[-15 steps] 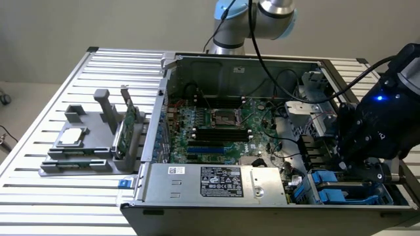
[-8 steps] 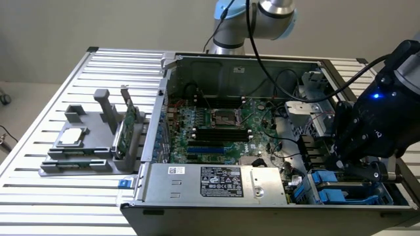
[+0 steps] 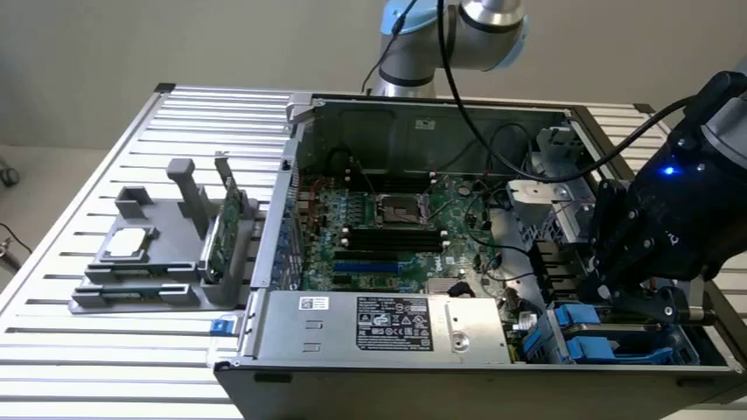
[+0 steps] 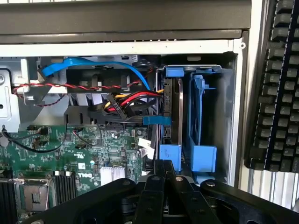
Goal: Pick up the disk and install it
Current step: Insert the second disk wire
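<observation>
"DELL" printed in white on the green motherboard [image 4: 70, 161], power supply label [image 3: 401, 319] text too small to read

Disk [image 4: 175, 116]: bright blue plastic rails, dark metal edge. Computer case [image 3: 350, 341]: dull grey sheet metal. Circuit board [image 4: 88, 154]: green, matt. Gripper [image 4: 163, 179]: black matt plastic. Table [image 3: 70, 350]: ribbed pale metal.

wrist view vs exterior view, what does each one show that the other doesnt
Wrist view alone: a black keyboard beside the case and red, yellow and black wires running to the drive bay. Exterior view alone: the grey fixture on the slatted table, holding a green circuit card, plus the power supply. Both: the motherboard, the blue carrier rails and the shut gripper.
</observation>
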Available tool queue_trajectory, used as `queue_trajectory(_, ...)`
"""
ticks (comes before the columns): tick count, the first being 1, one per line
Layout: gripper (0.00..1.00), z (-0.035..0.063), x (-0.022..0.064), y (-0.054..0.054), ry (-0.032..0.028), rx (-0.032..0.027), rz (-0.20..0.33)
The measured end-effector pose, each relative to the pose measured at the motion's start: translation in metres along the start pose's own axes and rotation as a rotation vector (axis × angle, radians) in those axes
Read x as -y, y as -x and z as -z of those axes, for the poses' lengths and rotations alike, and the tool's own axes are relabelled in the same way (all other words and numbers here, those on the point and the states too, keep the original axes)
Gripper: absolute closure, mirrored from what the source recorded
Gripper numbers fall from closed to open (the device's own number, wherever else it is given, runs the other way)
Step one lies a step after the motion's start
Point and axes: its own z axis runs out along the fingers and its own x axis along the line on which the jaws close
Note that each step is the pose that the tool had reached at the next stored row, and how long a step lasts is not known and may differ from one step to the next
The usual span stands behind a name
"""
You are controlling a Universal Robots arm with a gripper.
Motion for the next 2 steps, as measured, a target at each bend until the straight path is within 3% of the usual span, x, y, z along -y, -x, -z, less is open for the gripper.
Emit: queue_trajectory(2, 0.89, 0.0, 0.0, 0.0, 0.0, -0.0009, 0.0)
